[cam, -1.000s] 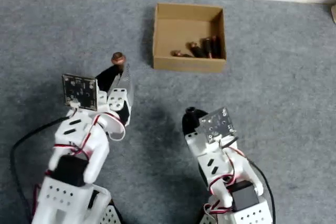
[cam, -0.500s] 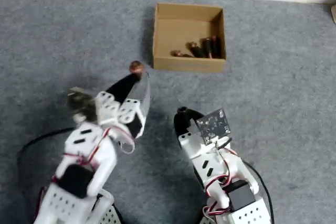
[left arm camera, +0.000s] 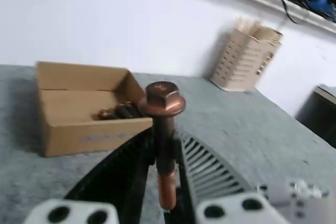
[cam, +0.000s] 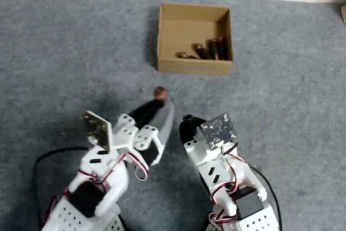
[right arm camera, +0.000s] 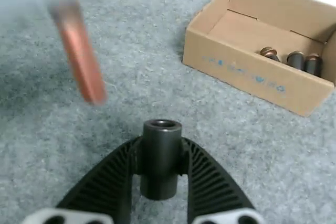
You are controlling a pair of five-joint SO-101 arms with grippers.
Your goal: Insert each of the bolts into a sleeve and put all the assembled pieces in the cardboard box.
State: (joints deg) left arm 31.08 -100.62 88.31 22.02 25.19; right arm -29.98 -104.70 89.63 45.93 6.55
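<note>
My left gripper (left arm camera: 164, 156) is shut on a copper bolt (left arm camera: 164, 129) held upright, hex head on top; from above the bolt head (cam: 159, 92) shows at the tip of the left gripper (cam: 158, 106). My right gripper (right arm camera: 160, 156) is shut on a black sleeve (right arm camera: 160, 153) with its bore facing up, seen from above as a dark sleeve (cam: 187, 120). In the right wrist view the bolt's shank (right arm camera: 80, 61) hangs above and to one side of the sleeve. The cardboard box (cam: 167, 64) at the back holds several assembled pieces (cam: 208, 50).
Grey carpet covers the table (cam: 281, 90). A white wall edge runs along the far side. In the left wrist view a beige slotted holder (left arm camera: 245, 56) stands beyond the box (left arm camera: 63, 129).
The left arm has swung right and nearer with the bolt, from left of the box to just beside the right gripper's sleeve. The right gripper shifted slightly left.
</note>
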